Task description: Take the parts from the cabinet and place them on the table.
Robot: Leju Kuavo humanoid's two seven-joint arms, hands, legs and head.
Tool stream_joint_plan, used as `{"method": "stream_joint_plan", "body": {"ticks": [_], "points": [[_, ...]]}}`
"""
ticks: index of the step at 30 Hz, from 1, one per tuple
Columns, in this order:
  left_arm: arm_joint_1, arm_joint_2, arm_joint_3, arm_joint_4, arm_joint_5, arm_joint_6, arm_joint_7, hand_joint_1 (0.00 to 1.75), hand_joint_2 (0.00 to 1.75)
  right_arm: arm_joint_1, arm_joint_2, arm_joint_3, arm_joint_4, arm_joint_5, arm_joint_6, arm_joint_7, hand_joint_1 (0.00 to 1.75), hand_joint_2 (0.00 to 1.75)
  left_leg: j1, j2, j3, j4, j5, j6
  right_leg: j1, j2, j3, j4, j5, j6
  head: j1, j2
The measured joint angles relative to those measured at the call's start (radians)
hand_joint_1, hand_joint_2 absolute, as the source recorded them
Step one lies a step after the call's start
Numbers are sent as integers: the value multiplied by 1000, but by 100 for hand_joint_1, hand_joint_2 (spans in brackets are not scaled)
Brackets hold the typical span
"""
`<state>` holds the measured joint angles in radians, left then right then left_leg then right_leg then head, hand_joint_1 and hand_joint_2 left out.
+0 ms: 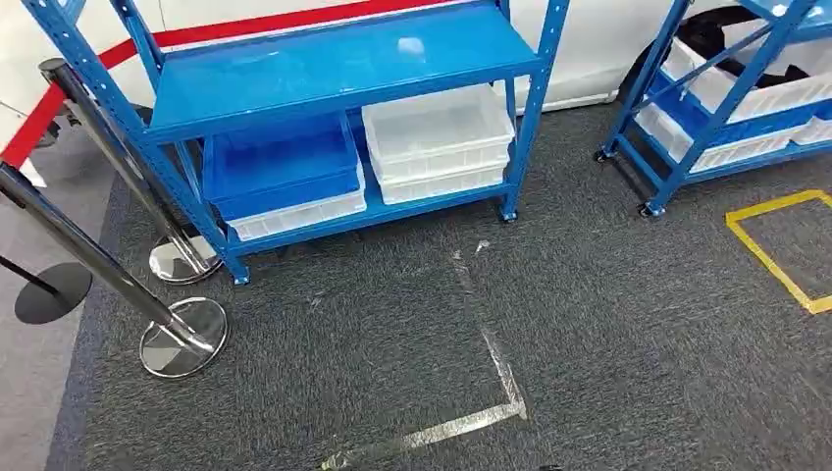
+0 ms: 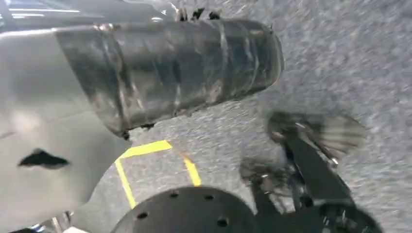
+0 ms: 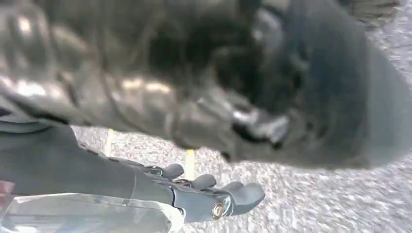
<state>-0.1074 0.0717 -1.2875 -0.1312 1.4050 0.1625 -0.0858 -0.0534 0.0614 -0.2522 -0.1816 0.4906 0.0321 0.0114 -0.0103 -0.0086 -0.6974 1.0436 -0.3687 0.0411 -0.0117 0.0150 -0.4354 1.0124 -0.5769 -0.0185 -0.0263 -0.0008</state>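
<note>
- Ahead, in the head view, the blue cabinet (image 1: 343, 69) keeps two clear bins (image 1: 439, 137) on its lower shelf's right half; nothing taken yet.
- Left wrist view: left hand (image 2: 165, 73) blurred, grasp unclear.
- Right wrist view: right hand (image 3: 209, 194) hangs released, fingers apart, empty.

Blue shelving rack (image 1: 343, 69) on dark carpet (image 1: 589, 324), clear bin (image 1: 439, 132) beside blue-lidded bin (image 1: 283, 177) on lower shelf

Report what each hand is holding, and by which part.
The right hand holds nothing: its fingers are stretched out over the carpet. The left hand is too blurred to tell.
</note>
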Motion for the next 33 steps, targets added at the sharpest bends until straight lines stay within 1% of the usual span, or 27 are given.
{"method": "stream_joint_plan", "body": {"ticks": [1, 2, 3, 4, 6, 7, 8, 9, 11, 12, 13, 14, 15, 16, 17, 18, 20, 22, 23, 24, 26, 27, 28, 29, 30, 31, 33], "points": [[2, -2, -1, 0, 0, 2, -2, 0, 0, -6, -2, -1, 0, 0, 2, 0, 0, 0, -10, -5, 3, 8, -10, 1, 3, 9, 15, -5, -11, 10, 11, 0], [0, -3, -1, 0, -1, 0, -2, 0, 0, -12, -2, -1, -1, 0, 2, 0, 0, 0, -16, -1, 29, -4, -28, 1, -3, 7, 26, -14, -24, 17, 5, 0], [-5, -8, -1, -1, -1, -1, -2, 0, 0, -13, -3, -2, -2, 1, 2, 0, 0, 0, -20, 0, 39, -18, -34, 3, -6, 4, 54, -5, -16, 21, 1, 0], [-11, -8, -2, -1, -2, -2, -2, 0, 0, -16, -3, -2, -2, 2, 2, 0, 0, 0, -21, 0, 65, -23, -47, 7, -6, 4, 52, 13, 8, 28, 3, 0], [-18, -9, -2, -1, -1, -3, -4, 0, 0, -22, -4, -2, -3, 4, 2, -1, 0, 0, -16, 0, 111, -46, -61, 19, -8, -4, -2, 128, 41, 34, 5, 0], [-18, -9, -2, -1, -1, -4, -4, 0, 0, -23, -3, -2, -2, 5, 2, -1, 0, 0, -15, 3, 124, -48, -73, 29, -8, -4, -51, 197, 42, 35, 9, 0], [-20, -10, -2, -1, 1, -4, -4, 0, 0, -23, -3, -2, -2, 6, 3, -1, 0, 0, -15, 3, 135, -49, -84, 29, -7, -5, -105, 253, 18, 36, 9, 0], [-22, -11, -2, -1, 1, -4, -4, 0, 0, -22, -3, -2, -2, 6, 4, -1, 0, 0, -15, 2, 150, -49, -99, 30, -8, -5, -153, 289, -34, 36, 8, 0], [-20, -11, -2, -1, 1, -4, -3, 0, 0, -18, -3, -2, -2, 10, 4, -1, 0, 0, -15, -4, 189, -49, -131, 29, -8, -5, -217, 287, -131, 41, 10, 0], [-16, -13, -2, -1, 1, -5, -2, 0, 0, -13, -7, -3, -2, 10, 4, 0, 0, 0, -14, -8, 212, -49, -149, 27, -8, -5, -234, 256, -140, 43, 8, 0], [-13, -16, -2, -1, 1, -7, -2, 0, 0, -9, -9, -3, -2, 12, 4, 0, 0, 0, -12, -11, 235, -49, -167, 22, -8, -6, -245, 210, -116, 43, 10, 0], [-11, -18, -2, -1, 1, -7, -2, 0, 0, -6, -11, -3, -2, 12, 4, 0, 0, 0, -10, -11, 259, -48, -188, 18, -8, -7, -253, 149, -31, 42, 10, 0], [-6, -18, -2, -1, 2, -7, -2, 0, 0, 2, -11, -3, 0, 12, 4, 0, 0, 0, -11, -11, 261, -50, -207, 13, -7, -12, -263, 83, 131, 40, 12, 0], [-13, -18, -3, -1, 2, -7, -2, 0, 0, 2, -11, -3, 2, 13, 5, 0, 0, 0, -14, -16, 283, -35, -228, 10, -5, -17, -274, 57, 199, 38, 13, 0], [-17, -19, -3, -1, 2, -7, -3, 0, 0, -1, -11, -4, 2, 13, 5, 0, 0, 0, -15, -16, 284, -45, -245, 1, 0, -13, -258, 66, 175, 28, 13, 0], [-16, -19, -3, -1, 2, -7, -2, 0, 0, -3, -11, -4, 2, 13, 5, 0, 0, 0, -15, -14, 307, -54, -245, -5, 0, -10, -252, 62, 178, 22, 8, 0], [-19, -19, -3, -1, 2, -7, -3, 0, 0, -5, -8, -4, 1, 14, 5, -1, 0, 0, -15, -15, 292, -8, -216, -12, -7, -15, -224, 47, 164, 8, 11, 0], [-24, -20, -3, -1, 2, -7, -5, 0, 0, -6, -10, -4, 1, 16, 5, -2, 0, 0, -7, -7, 207, 136, -169, -31, -8, -21, -190, 31, 147, -1, 3, 0], [-26, -20, -3, -1, 2, -7, -5, 0, 0, -6, -10, -4, 1, 17, 5, -2, 0, 0, -1, -6, 156, 196, -185, -39, -7, -26, -171, 22, 136, -1, 4, 0], [-24, -21, -4, -1, 2, -7, -5, 0, 0, -6, -10, -4, 1, 19, 5, -2, 0, 0, 2, -4, 110, 237, -235, -42, -7, -30, -146, 11, 123, -1, 4, 0], [-16, -22, -4, -1, 2, -7, -5, 0, 0, -6, -10, -4, 1, 23, 5, -3, 0, 0, 6, 0, 55, 242, -350, -46, -7, -36, -92, -6, 96, 1, 3, 0], [-13, -23, -5, -1, 2, -7, -5, 0, 0, -6, -10, -4, 1, 24, 5, -3, 0, 0, 6, 3, 38, 212, -382, -46, -7, -41, -60, -14, 79, 2, 3, 0], [-10, -23, -5, -1, 2, -7, -5, 0, 0, -6, -10, -4, 1, 25, 5, -3, 0, 0, 6, 6, 30, 166, -373, -41, -6, -48, -31, -19, 62, 3, 2, 0], [-9, -23, -6, -1, 2, -7, -5, 0, 0, -5, -10, -4, 1, 26, 5, -3, 0, 0, 5, 11, 25, 106, -329, -32, -3, -58, 0, -25, 44, 6, 1, 0], [-6, -23, -7, -1, 2, -7, -5, 0, 0, -1, -10, -4, 2, 26, 5, -3, 0, 0, -1, 46, 22, 38, -188, -14, -3, -70, 15, -33, 27, 7, 1, 0], [-5, -22, -8, -1, 3, -5, -6, 0, 0, -1, -10, -5, 3, 27, 8, -3, 0, 0, -13, 81, 15, -14, -26, -2, 1, -78, 41, -31, 10, 13, 5, 0], [-8, -23, -10, -1, 3, -5, -6, 0, 0, -3, -10, -5, 2, 29, 10, -6, 0, 0, -21, 73, 48, -10, -24, 1, -2, -97, 78, -46, -24, 31, 0, 0]]}}
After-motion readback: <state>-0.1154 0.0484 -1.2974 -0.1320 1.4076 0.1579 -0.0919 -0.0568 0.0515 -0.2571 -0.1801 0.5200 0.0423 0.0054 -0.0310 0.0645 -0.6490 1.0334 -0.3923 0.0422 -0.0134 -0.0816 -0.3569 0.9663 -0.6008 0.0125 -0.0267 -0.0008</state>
